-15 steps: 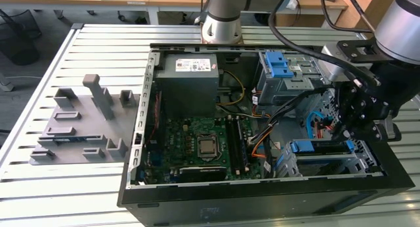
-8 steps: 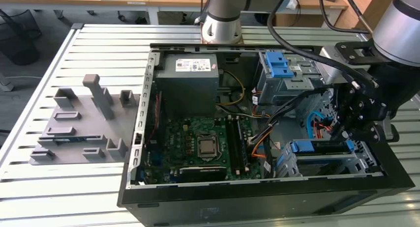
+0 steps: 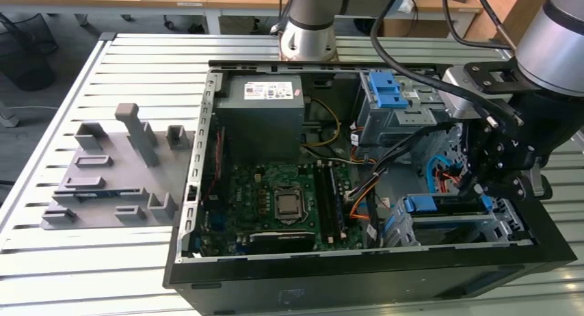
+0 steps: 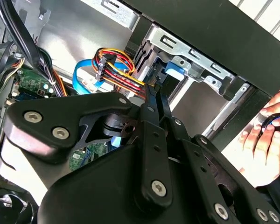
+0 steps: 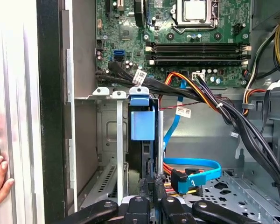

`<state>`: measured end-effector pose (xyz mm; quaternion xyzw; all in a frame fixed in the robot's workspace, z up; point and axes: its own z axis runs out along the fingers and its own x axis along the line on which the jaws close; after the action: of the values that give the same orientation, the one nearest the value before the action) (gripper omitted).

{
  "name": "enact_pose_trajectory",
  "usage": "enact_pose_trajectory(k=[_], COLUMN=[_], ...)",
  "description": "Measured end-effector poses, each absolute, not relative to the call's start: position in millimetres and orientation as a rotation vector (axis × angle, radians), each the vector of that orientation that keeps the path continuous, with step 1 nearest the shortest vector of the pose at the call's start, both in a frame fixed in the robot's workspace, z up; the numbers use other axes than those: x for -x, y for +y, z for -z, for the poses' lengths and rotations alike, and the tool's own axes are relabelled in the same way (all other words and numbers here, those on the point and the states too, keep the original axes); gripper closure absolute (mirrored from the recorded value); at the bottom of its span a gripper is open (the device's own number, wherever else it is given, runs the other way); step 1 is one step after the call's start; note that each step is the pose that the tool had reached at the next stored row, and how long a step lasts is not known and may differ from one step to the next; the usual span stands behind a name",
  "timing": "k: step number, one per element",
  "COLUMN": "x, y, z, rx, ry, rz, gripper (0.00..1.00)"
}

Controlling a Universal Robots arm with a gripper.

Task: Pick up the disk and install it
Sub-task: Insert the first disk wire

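Grey fixture block (image 3: pixel 114 176) at the exterior view's left, open computer case (image 3: pixel 365 275) with motherboard (image 3: pixel 283 200) at centre, disk (image 5: pixel 142 123) with blue bracket seated upright in the drive cage (image 3: pixel 461 227), gripper (image 5: pixel 151 186) just beside it, fingers nearly closed, a person's hand (image 4: pixel 266 137) resting outside the case.

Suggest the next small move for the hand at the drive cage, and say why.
Likely a short, slow push along the slot. In the first wrist view the disk, marked by its blue bracket, stands in the drive cage, with the hand directly behind it and in line. Whether the disk is fully seated cannot be told, so push gently.
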<state>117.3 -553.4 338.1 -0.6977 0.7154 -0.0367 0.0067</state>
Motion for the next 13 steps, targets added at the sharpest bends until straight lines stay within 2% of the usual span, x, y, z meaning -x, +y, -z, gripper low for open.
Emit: enact_pose_trajectory(k=[13], x=[-117.3], y=[-553.4], z=[-335.1], rx=[2.182], ry=[2.238], rz=[0.114], gripper=[0.84])
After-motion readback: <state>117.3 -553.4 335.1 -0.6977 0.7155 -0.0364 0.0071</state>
